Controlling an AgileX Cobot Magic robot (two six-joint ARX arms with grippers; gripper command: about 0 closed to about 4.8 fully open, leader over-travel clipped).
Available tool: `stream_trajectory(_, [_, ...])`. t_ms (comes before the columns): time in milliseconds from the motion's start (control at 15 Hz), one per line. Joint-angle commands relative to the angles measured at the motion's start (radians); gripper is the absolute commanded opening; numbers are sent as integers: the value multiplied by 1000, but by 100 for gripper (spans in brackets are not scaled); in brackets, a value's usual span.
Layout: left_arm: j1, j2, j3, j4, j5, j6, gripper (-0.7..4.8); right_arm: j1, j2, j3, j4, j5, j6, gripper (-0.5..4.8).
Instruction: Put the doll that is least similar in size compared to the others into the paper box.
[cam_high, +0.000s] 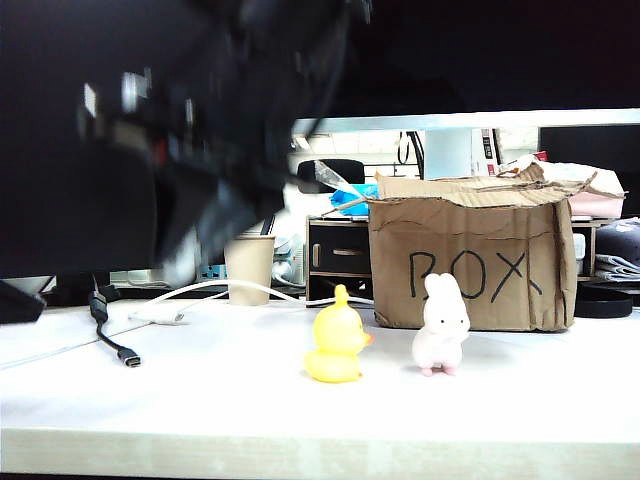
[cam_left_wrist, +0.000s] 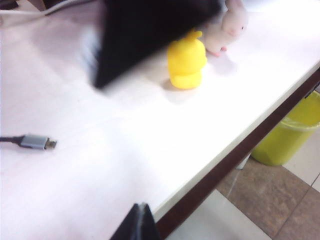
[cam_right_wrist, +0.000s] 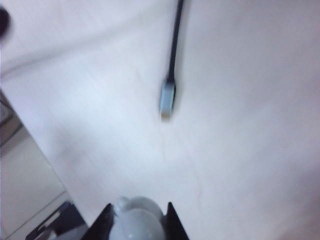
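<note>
A small rounded white doll (cam_right_wrist: 137, 224) sits between the fingers of my right gripper (cam_right_wrist: 139, 206), which is shut on it above the white table (cam_right_wrist: 240, 150). In the exterior view that arm is a dark blur (cam_high: 210, 190) raised over the table's left side, and the doll cannot be made out there. The paper box (cam_high: 470, 265), brown with "BOX" written on it, stands at the back right. In front of it are a yellow duck (cam_high: 336, 350) and a pale rabbit (cam_high: 441, 325). My left gripper (cam_left_wrist: 141, 206) is shut and empty near the table's front edge.
A cable with a grey plug (cam_high: 128, 357) lies on the table's left, right under my right gripper (cam_right_wrist: 167, 100). A paper cup (cam_high: 249, 268) stands behind at centre left. A yellow bin (cam_left_wrist: 292, 135) sits on the floor beyond the table edge (cam_left_wrist: 240, 150).
</note>
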Motion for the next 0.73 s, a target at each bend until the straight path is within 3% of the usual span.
stream_trajectory(67, [2, -29, 1, 7, 4, 0, -5, -42, -42, 71, -21, 70, -70, 51])
stream_trajectory(399, [6, -87, 1, 7, 0, 0, -5, -235, -46, 196, -102, 186, -143, 52])
stream_trajectory(732, [153, -92, 1, 7, 3, 0, -5, -443, -46, 206, -93, 225, -155, 52])
